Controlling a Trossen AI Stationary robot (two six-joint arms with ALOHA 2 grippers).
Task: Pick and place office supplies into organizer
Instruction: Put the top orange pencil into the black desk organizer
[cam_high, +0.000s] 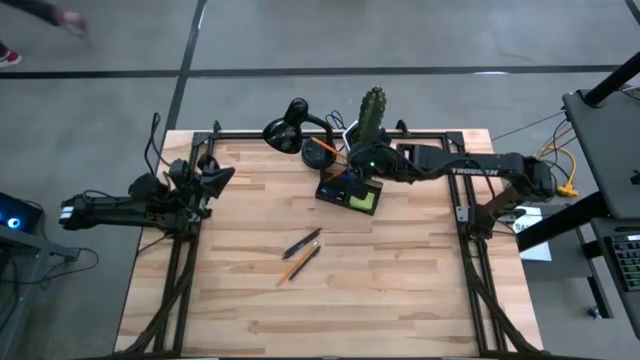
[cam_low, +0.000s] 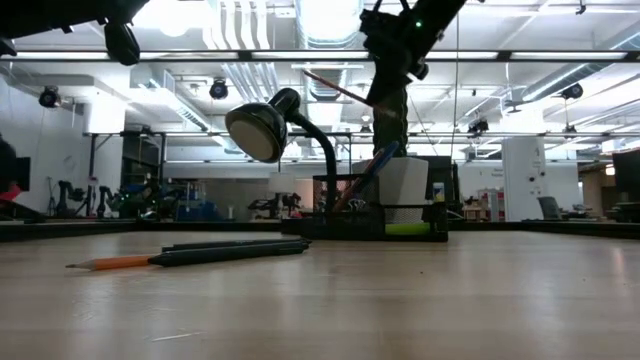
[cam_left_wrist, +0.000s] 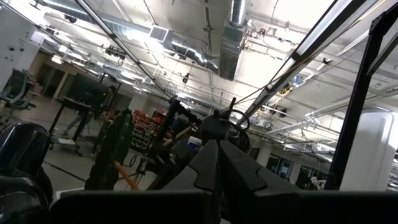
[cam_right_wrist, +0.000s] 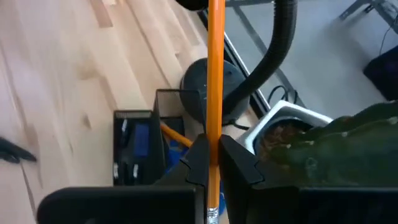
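Observation:
My right gripper (cam_right_wrist: 212, 148) hovers over the dark compartment organizer (cam_high: 349, 190) near the table's far edge and is shut on an orange pencil (cam_right_wrist: 216, 74). In the low view the pencil (cam_low: 338, 88) slants high above the organizer (cam_low: 380, 222). The organizer holds a lime-green pad (cam_high: 363, 201), blue items (cam_right_wrist: 142, 140) and another orange pencil (cam_right_wrist: 174, 135). A dark pen (cam_high: 301, 243) and an orange pencil with a dark one (cam_high: 298, 264) lie flat at mid table. My left gripper (cam_left_wrist: 217, 163) waits shut at the table's left edge (cam_high: 212, 181). My right gripper pinches the orange pencil between its two fingers near the eraser end (cam_right_wrist: 215, 132); the metal band (cam_right_wrist: 212, 214) shows just behind the fingers. The shaft runs straight out ahead, past the fingertips. The pencil is lifted clear, slanting above the organizer.
A black desk lamp (cam_high: 287, 132) stands just left of the organizer, its base (cam_right_wrist: 208, 87) close to the pencil. A cactus in a white pot (cam_high: 371, 115) stands behind the organizer. Bare wood lies toward the near edge (cam_high: 330, 310). Black frame rails run along both sides.

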